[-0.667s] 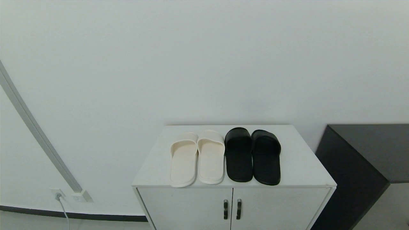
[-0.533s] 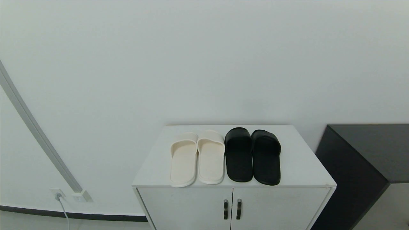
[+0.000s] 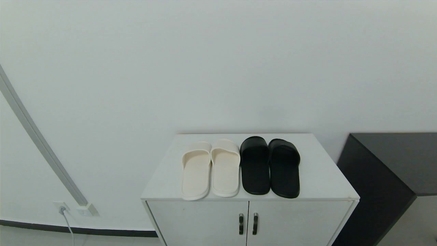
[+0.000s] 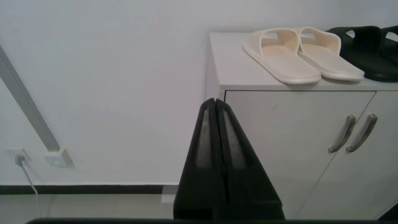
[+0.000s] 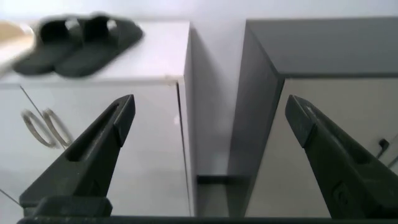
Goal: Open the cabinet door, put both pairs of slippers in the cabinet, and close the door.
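I see the left tool pressed fully closed, finger against finger, gripping nothing. It is held off in front of the cabinet's left front corner and well clear of it. The right tool stands spread wide with nothing between its fingers, facing the cabinet's right side, where a dark unit stands just beside it across a narrow gap. Both pairs sit on the cabinet's top: the cream slippers toward its left, the black slippers close against them toward its right. All toes point to the wall, heels at the cabinet's front edge. Below, the two doors are closed, their metal handles side by side at the cabinet's middle seam.
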### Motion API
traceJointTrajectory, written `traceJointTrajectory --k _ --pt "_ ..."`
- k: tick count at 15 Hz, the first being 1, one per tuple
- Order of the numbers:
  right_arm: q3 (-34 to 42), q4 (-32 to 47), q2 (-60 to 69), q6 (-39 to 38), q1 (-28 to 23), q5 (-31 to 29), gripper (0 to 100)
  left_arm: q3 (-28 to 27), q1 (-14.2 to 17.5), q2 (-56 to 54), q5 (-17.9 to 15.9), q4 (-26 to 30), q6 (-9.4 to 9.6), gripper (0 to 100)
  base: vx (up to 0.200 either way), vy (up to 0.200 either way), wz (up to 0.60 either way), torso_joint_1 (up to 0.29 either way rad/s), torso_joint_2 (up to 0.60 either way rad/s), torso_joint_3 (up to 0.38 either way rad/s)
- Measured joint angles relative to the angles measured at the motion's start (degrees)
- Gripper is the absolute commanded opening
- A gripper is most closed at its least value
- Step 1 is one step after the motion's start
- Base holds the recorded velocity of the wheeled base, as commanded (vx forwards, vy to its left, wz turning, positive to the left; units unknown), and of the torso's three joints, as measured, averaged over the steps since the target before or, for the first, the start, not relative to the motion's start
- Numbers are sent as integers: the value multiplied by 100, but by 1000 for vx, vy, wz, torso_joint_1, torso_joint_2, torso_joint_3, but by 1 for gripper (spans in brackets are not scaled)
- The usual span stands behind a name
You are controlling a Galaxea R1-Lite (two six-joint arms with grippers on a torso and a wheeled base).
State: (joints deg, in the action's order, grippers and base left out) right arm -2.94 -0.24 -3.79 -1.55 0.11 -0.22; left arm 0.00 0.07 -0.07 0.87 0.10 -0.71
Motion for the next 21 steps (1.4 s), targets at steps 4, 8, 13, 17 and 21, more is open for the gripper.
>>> traceJointTrajectory --k 4,8,13,17,21 --pt "-952 128 -856 -52 156 79 100 0 0 0 0 0 2 0 0 0 0 0 0 0" --pt "-624 -410 -2008 90 377 328 100 0 0 0 0 0 5 0 0 0 0 0 0 0" --pt "-1042 -1354 -4012 -129 862 456 100 0 0 0 -2 0 5 0 0 0 0 0 0 0" --pt "-1720 -1860 -5481 -502 1598 167 100 0 0 0 -2 0 5 0 0 0 0 0 0 0" --pt "-2217 -2363 -6544 -816 2612 -662 100 0 -5 0 -2 1 5 0 0 0 0 0 0 0"
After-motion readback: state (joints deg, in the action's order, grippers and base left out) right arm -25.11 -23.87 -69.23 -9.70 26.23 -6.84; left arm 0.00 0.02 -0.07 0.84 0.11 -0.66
